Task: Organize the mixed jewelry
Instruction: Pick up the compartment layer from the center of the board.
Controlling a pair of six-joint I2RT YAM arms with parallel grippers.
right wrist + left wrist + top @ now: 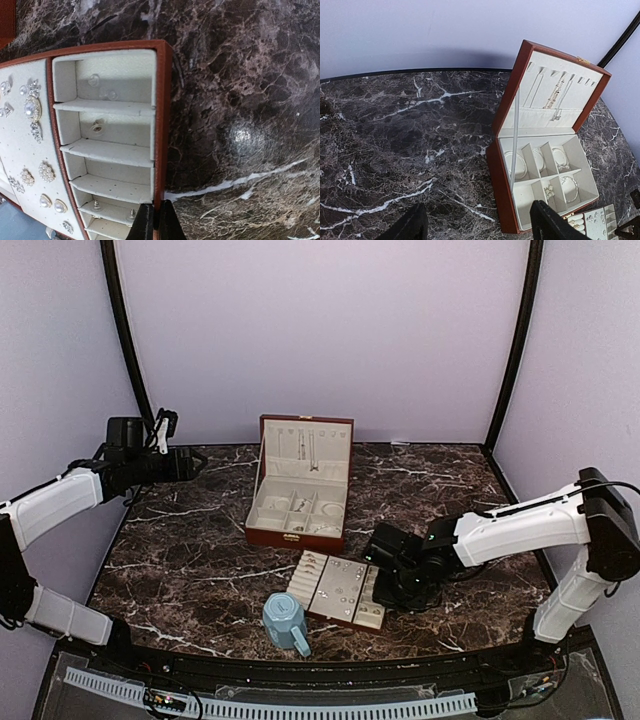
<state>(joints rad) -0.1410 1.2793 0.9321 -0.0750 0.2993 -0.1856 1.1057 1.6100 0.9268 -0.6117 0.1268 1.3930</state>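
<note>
The mixed jewelry is split between two places. Pearl and silvery studs [32, 107] lie on the cream pad of the brown tray [161, 125], with small stud bits [96, 128] in its slots. Thin hoops [570, 187] rest in compartments of the open brown jewelry box [502, 190]. My right gripper [156, 220] is shut on the tray's brown side wall, pinching the rim at the tray's right end [372, 612]. My left gripper [480, 227] hangs open over bare marble left of the box, holding nothing.
A light-blue faceted mug [287, 623] stands just left of the tray [335, 590] near the front edge. The open box [298, 490] sits mid-table with its lid upright. The left arm [60, 502] is raised at the far left. Dark marble surrounds everything.
</note>
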